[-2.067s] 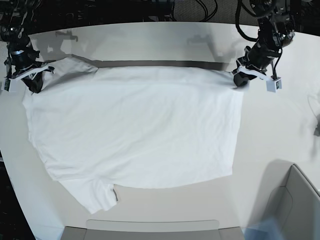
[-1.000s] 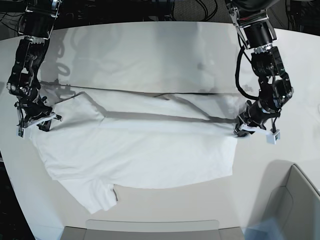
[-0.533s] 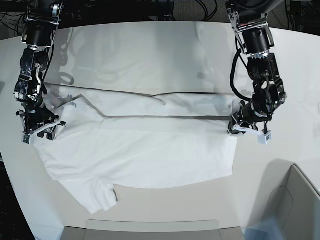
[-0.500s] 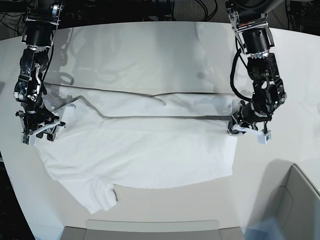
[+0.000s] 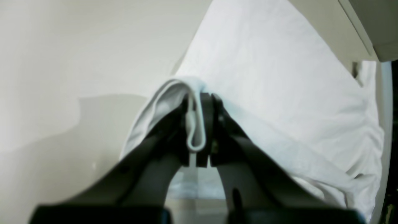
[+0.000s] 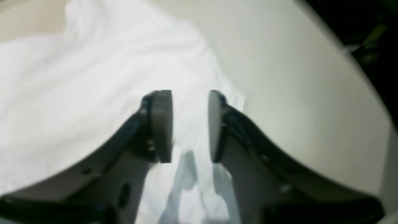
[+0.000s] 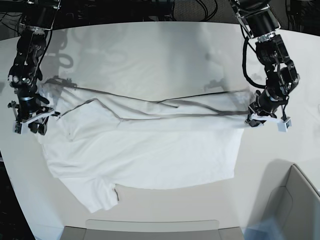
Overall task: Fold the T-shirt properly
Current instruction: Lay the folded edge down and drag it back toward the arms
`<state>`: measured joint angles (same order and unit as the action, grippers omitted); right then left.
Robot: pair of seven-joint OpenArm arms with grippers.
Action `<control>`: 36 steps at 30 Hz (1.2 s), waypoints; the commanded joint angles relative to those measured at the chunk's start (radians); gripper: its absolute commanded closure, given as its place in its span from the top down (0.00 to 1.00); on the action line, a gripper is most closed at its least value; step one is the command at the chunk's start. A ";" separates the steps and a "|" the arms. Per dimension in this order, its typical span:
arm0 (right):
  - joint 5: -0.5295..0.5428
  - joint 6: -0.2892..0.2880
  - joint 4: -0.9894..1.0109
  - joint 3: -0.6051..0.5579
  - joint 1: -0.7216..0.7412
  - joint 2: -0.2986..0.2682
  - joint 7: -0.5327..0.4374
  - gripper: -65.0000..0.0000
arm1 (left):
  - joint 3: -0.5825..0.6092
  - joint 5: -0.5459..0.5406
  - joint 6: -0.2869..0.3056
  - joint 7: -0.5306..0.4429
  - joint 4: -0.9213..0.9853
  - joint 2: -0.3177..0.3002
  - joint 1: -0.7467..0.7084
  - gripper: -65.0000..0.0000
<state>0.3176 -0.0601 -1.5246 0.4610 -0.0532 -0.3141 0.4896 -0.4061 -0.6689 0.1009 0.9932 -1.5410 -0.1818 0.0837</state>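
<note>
Well, the left end effector (image 7: 253,121), the nearer one to the grey bin (image 7: 295,202), pinches a corner of the T-shirt (image 7: 150,155). Farther from the bin, the right end effector (image 7: 39,125) has its fingers spread with nothing between them. From there the cloth stretches across the table (image 7: 135,45) toward the bin, long axis running between the arms; I'd say the right must close on its bin-far corner next.
</note>
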 commanded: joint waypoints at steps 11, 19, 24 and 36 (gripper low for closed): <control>0.007 0.001 0.008 0.005 0.003 0.005 -0.036 0.29 | 0.129 -0.012 0.006 -0.023 0.099 -0.015 0.106 0.07; 0.007 0.001 0.006 0.009 -0.010 0.003 -0.036 0.33 | 0.125 -0.012 0.006 -0.012 0.201 -0.052 0.230 0.32; 0.007 0.001 0.006 0.011 -0.018 0.002 -0.036 0.33 | 0.121 -0.018 0.004 -0.010 0.210 -0.086 0.198 0.32; 0.117 0.001 0.003 -0.006 -0.018 0.005 -0.035 0.31 | -0.202 -0.024 0.012 -0.007 0.056 -0.034 0.095 0.07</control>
<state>0.4316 -0.0559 -1.4998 0.4530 -0.0841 -0.2939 0.4793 -0.6197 -0.6727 0.0982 0.9928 -1.4643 -0.2092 0.1589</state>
